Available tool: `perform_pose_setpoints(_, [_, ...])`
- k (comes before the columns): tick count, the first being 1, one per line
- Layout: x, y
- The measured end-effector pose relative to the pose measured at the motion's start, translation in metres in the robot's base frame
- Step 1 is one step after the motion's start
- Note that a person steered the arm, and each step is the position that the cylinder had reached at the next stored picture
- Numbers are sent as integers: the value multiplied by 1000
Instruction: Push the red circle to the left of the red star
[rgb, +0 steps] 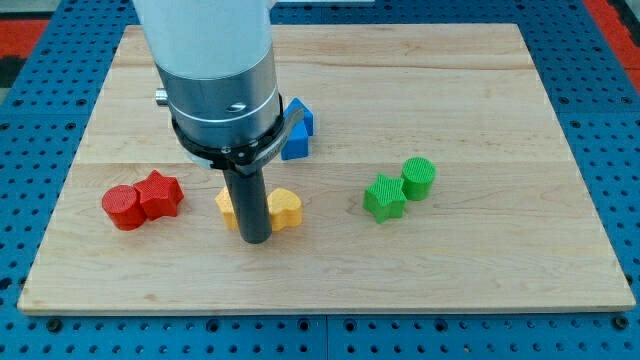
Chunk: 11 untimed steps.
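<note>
Red circle (122, 207) already touches the red star (159, 194) from the left, so you look about done. Your tip (256, 240), bare rod holding nothing, sits by the yellow blocks (284, 207); just back off.

We see a pale wooden board (480, 90) resting on a blue perforated bench (40, 40). Toward the view's left lies a red circle block (122, 207), touching a red star block (159, 194) on its right. Near the middle sit a yellow heart-shaped block (286, 207) and another yellow block (227, 205), its shape partly hidden. Above them lie two blue blocks (298, 130), also partly hidden. Toward the view's right, a green star block (384, 196) touches a green cylinder block (419, 177).
</note>
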<state>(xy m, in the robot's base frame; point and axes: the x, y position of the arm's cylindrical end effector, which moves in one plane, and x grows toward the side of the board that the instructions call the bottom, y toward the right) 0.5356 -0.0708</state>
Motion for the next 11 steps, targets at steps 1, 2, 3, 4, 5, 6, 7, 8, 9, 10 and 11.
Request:
perform_pose_setpoints(1, [-3, -7])
perform_pose_setpoints(2, [1, -68])
perform_pose_setpoints(3, [37, -80])
perform_pose_setpoints(4, [25, -144])
perform_pose_setpoints(5, [-15, -145])
perform_pose_setpoints(6, [-19, -142])
perform_pose_setpoints(7, [-17, -144])
perform_pose_setpoints(8, [-21, -141])
perform_pose_setpoints(9, [-29, -134])
perform_pose_setpoints(10, [-29, -134])
perform_pose_setpoints(11, [-16, -162])
